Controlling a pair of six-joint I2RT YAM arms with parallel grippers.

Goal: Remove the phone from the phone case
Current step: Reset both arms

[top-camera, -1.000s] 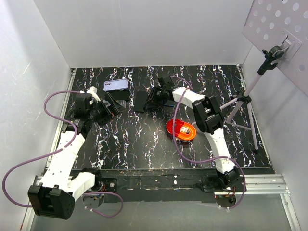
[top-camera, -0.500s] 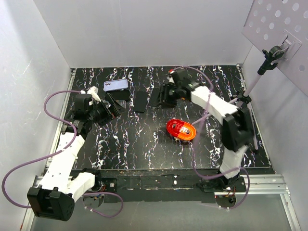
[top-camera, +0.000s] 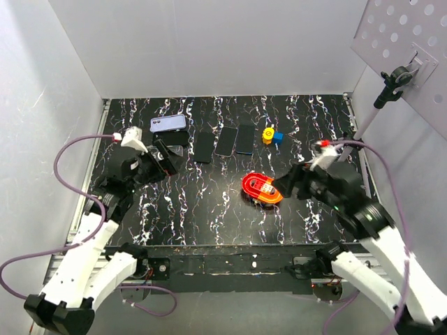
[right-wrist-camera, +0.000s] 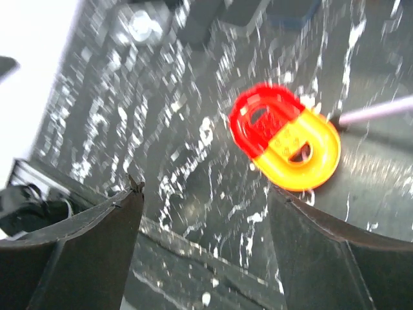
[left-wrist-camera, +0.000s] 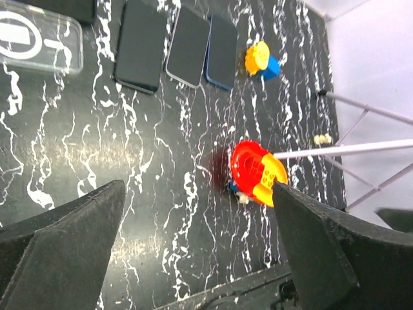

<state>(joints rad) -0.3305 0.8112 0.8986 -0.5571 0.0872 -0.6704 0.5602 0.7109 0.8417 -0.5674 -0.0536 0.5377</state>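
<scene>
A lavender phone (top-camera: 168, 124) lies back up at the far left; I cannot tell whether a case is on it. A clear case with a white ring (left-wrist-camera: 39, 42) lies just near it. Three dark phones lie in a row (top-camera: 225, 142), also seen in the left wrist view (left-wrist-camera: 188, 46). My left gripper (top-camera: 167, 157) is open and empty, hovering left of the row (left-wrist-camera: 197, 194). My right gripper (top-camera: 285, 185) is open and empty, above the table beside a red and yellow toy (right-wrist-camera: 205, 194).
A red and yellow ring-shaped toy (top-camera: 262, 188) lies mid-table, also in the wrist views (left-wrist-camera: 258, 173) (right-wrist-camera: 284, 139). A small yellow and blue toy (top-camera: 271, 135) sits right of the phone row. A tripod (top-camera: 349, 143) stands at the right wall.
My right arm has pulled back from the far phone row to the near right, ending beside the red and yellow toy. The row of phones is now uncovered. My left arm shifted slightly.
</scene>
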